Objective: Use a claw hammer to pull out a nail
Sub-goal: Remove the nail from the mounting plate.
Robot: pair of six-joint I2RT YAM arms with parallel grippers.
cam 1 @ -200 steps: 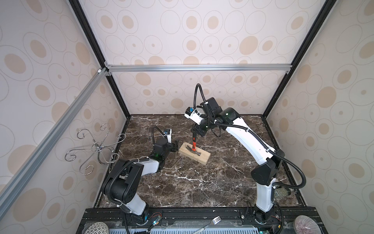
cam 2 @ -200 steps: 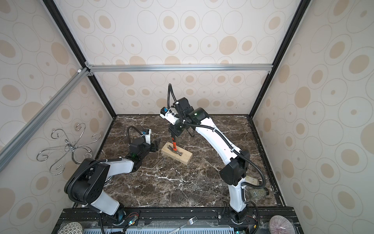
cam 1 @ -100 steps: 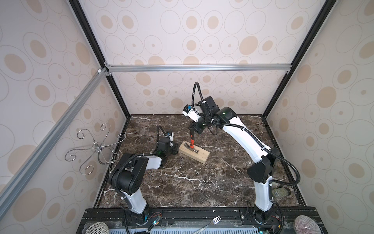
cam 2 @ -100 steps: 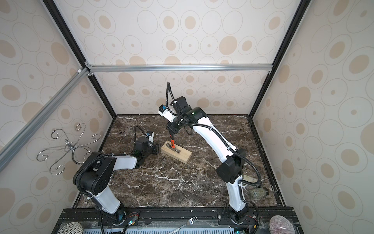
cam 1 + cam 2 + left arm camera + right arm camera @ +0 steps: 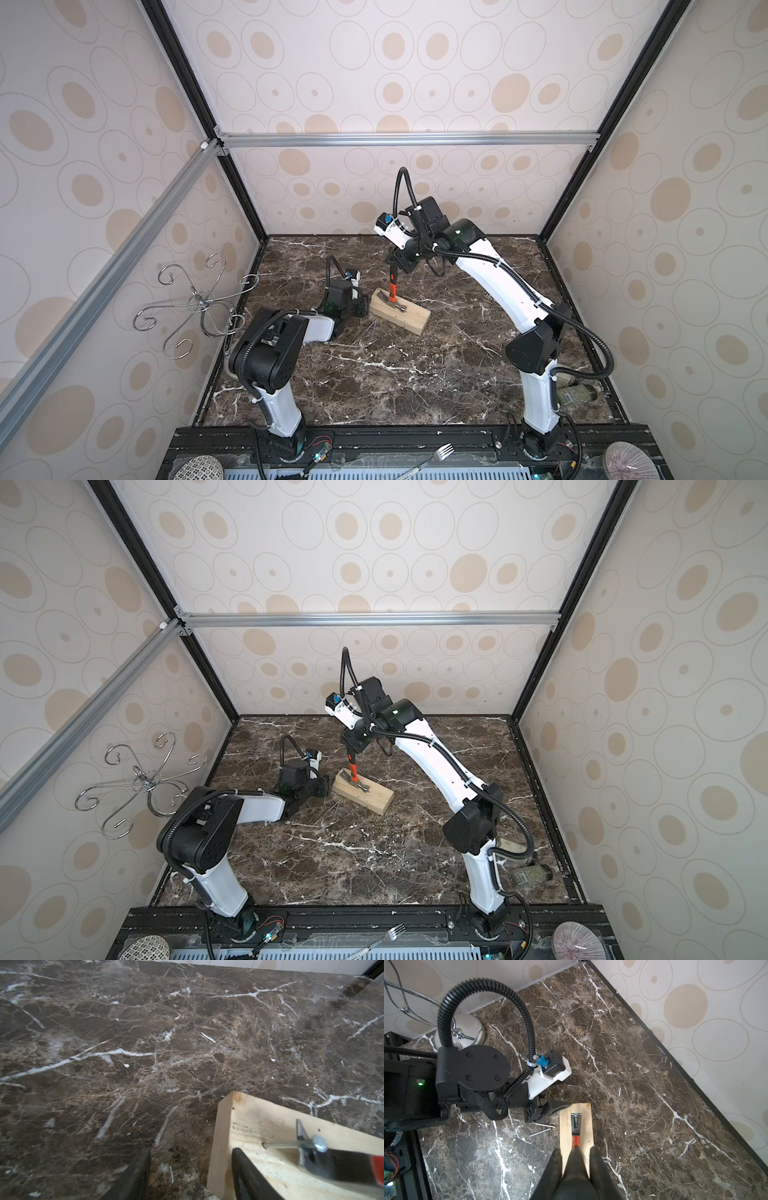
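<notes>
We've got the right gripper (image 5: 576, 1159) clamped on the claw hammer (image 5: 576, 1126) w/ nail (image 5: 291, 1144) hooked, left gripper (image 5: 190, 1169) open astride the wood block (image 5: 259, 1118) corner, so prying may tip it.

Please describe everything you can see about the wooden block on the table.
The wooden block is a pale, rectangular piece of light wood lying flat on the dark marble table. Its top has small dark marks and holes. A nail stands out of it near one end, caught in the claw of the claw hammer, whose head rests on the block. The left gripper sits at that end, one finger over the block's top, its contact unclear. Loose nails lie beside it.
</notes>
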